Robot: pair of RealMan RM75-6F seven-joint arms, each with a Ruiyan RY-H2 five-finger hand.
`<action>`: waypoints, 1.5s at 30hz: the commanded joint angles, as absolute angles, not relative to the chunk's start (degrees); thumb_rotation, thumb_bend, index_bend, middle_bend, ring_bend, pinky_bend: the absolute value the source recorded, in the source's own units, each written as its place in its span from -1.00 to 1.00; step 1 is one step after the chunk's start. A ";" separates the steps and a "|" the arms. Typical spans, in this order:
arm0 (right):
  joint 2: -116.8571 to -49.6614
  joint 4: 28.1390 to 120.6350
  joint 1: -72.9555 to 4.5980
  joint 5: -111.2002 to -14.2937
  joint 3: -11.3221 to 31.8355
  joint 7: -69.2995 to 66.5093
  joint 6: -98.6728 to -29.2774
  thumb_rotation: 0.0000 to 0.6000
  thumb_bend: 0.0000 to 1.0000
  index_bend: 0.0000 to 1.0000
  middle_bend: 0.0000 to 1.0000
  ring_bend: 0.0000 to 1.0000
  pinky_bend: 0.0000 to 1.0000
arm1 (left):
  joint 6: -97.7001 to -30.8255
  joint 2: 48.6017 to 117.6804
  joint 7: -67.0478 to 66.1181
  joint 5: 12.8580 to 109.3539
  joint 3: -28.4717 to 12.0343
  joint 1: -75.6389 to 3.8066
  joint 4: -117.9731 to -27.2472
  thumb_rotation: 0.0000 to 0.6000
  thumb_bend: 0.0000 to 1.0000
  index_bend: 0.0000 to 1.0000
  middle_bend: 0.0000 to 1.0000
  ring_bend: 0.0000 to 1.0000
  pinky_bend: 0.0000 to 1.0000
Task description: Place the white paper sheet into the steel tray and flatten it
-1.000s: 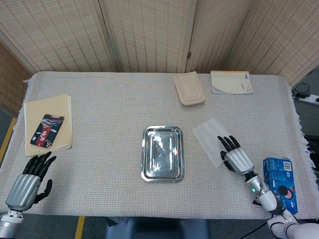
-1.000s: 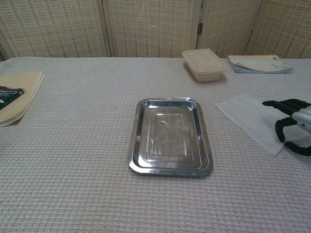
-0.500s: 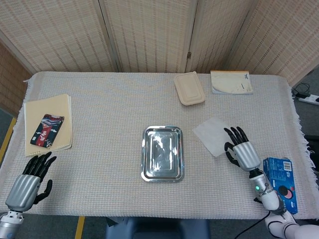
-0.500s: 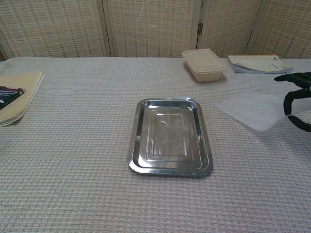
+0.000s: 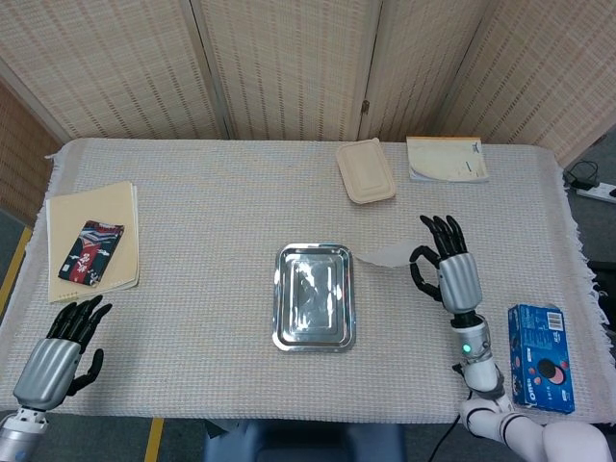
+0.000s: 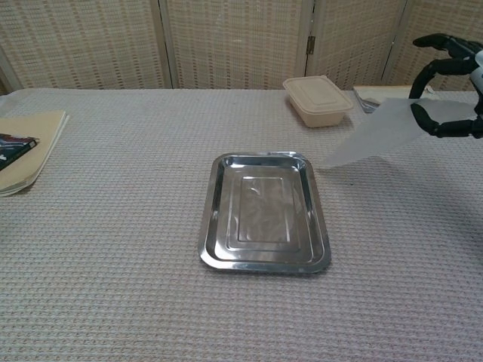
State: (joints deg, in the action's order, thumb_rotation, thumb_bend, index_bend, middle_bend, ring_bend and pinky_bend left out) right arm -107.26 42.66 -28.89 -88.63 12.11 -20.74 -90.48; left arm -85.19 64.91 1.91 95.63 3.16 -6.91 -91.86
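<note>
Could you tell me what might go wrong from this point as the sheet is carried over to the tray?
1. The right hand pinches the white paper sheet only at one edge, with most of it hanging free, so it could slip out.
2. The sheet's free corner droops to the table right beside the steel tray; it may catch on the rim and fold instead of lying flat.
3. The left hand hovers far off at the table's near edge, so flattening may depend on one hand.
</note>
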 commanded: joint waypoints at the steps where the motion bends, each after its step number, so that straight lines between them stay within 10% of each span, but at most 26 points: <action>1: -108.23 46.48 -32.78 -88.34 15.23 -16.97 -90.21 1.00 0.11 0.35 -0.71 -0.83 -1.00 | -85.33 64.73 2.22 95.65 3.17 -6.85 -91.91 1.00 0.34 -1.00 -1.00 -1.00 -1.00; 15: -112.67 50.01 -42.30 -89.03 20.67 -11.52 -92.18 1.00 0.11 0.35 -0.71 -0.83 -1.00 | -84.97 64.30 3.89 95.09 2.87 -7.10 -91.62 1.00 0.34 -1.00 -1.00 -1.00 -1.00; 45: -123.57 32.08 -33.16 -95.44 0.99 -9.65 -87.29 1.00 0.11 0.36 -0.69 -0.82 -1.00 | -85.71 63.71 4.01 96.13 3.28 -6.75 -92.57 1.00 0.34 -1.00 -1.00 -1.00 -1.00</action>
State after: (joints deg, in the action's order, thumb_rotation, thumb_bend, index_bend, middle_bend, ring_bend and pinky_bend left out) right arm -123.53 31.87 -33.35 -95.32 1.14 -9.93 -87.17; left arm -85.71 63.71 4.01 96.13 3.28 -6.75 -92.57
